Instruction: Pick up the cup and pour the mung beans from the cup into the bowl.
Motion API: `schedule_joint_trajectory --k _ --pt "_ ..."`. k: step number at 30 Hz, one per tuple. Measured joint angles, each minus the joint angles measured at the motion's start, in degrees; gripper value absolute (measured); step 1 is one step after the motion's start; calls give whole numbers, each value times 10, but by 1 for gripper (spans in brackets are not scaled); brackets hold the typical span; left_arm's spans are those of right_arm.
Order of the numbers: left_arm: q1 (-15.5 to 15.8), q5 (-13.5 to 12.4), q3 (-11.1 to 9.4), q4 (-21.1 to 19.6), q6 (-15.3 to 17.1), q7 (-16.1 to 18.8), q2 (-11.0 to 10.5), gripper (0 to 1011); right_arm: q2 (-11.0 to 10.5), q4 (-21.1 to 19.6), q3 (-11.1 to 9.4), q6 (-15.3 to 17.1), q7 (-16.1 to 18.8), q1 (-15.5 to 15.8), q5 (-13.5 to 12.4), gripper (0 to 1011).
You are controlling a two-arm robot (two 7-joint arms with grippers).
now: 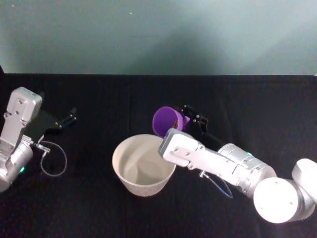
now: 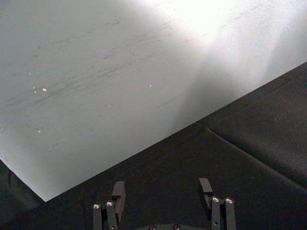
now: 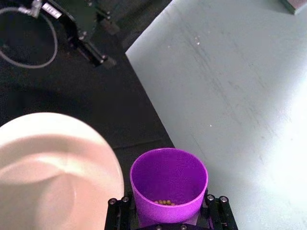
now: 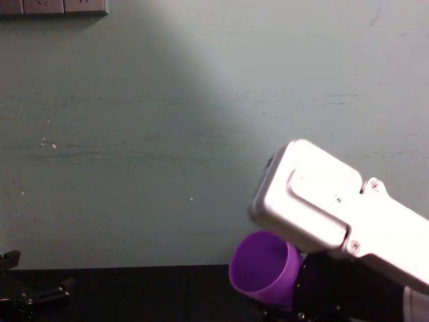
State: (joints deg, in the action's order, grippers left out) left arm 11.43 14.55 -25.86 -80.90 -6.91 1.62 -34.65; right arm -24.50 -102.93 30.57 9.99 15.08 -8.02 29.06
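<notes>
The right pincer (image 3: 168,213) pinches the cup (image 3: 169,179) by its lower wall, 1 black finger (image 3: 117,211) on each side. The cup is lifted off the surface (image 1: 99,99) and tipped, its rim turned toward the robot's left and slightly down. In the head view it hangs just beyond the far right rim of the bowl (image 1: 143,166); whether cup and bowl touch, I cannot tell. A few mung beans (image 3: 165,202) lie clustered against the cup's inner wall near its base.

The bowl is pale cream, wide and round, and sits upright on the black cloth of the surface, about midway across. In the head view the right arm's white link (image 1: 190,153) crosses over the bowl's right rim and hides that part of it; in the chest view the same link hangs large in front and covers the cup's upper right edge.

The left pincer (image 2: 162,192) is parked at the left side of the surface, well apart from the bowl; its 2 fingers are spread, with bare cloth between them. A thin grey cable loop (image 1: 52,159) hangs beside the left arm. A pale teal wall (image 1: 158,34) stands behind the surface's far edge.
</notes>
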Motion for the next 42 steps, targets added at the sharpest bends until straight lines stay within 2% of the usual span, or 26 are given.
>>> schedule_joint_trajectory --k 8,15,17,42 --pt "0 0 0 0 0 0 0 1000 -1 -9 21 18 1 -1 66 724" --pt "0 0 0 0 0 0 0 1000 1 -13 29 23 2 -1 103 724" --pt "0 0 0 0 0 0 0 1000 1 -16 34 26 1 0 123 724" --pt "0 0 0 0 0 0 0 1000 4 -21 66 37 21 -4 262 724"
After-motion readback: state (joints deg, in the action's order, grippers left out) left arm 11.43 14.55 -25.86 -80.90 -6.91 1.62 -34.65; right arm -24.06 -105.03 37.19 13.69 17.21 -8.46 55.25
